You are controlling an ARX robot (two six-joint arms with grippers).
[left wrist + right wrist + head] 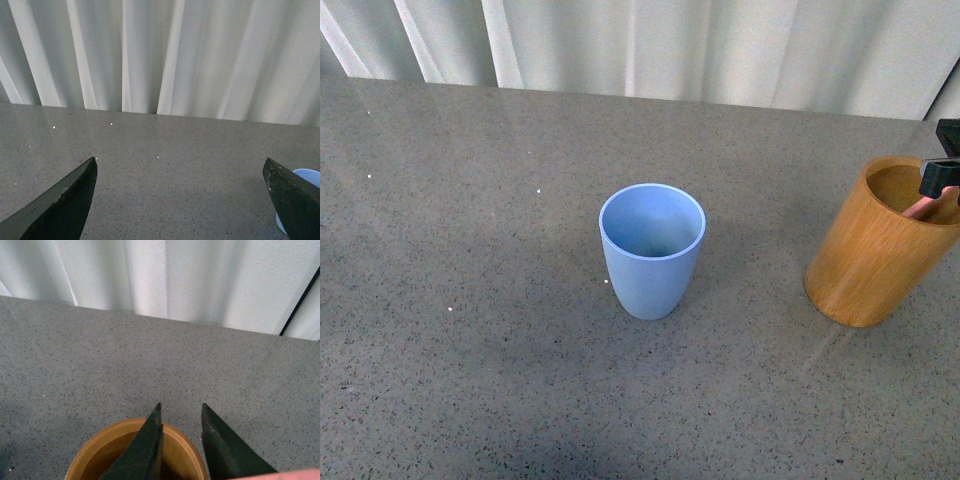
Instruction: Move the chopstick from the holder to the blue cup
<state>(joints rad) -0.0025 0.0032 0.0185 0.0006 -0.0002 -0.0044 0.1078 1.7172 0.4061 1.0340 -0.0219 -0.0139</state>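
The light blue cup [652, 250] stands upright mid-table, with nothing in it. At the right edge stands the orange-brown wooden holder [876, 250]. My right gripper [939, 181] hangs over the holder's mouth, part-open by the pink chopstick [923, 208], whose lower part dips inside the holder. In the right wrist view the gripper [181, 405] points past the holder's rim [91, 449], and a strip of the chopstick [296, 474] shows at the corner. My left gripper [179, 160] is open above bare table, with a sliver of the blue cup [310, 176] beside one finger [295, 200].
The grey speckled tabletop [470, 300] runs back to a white pleated curtain [670, 45]. Nothing else stands between the holder and the blue cup.
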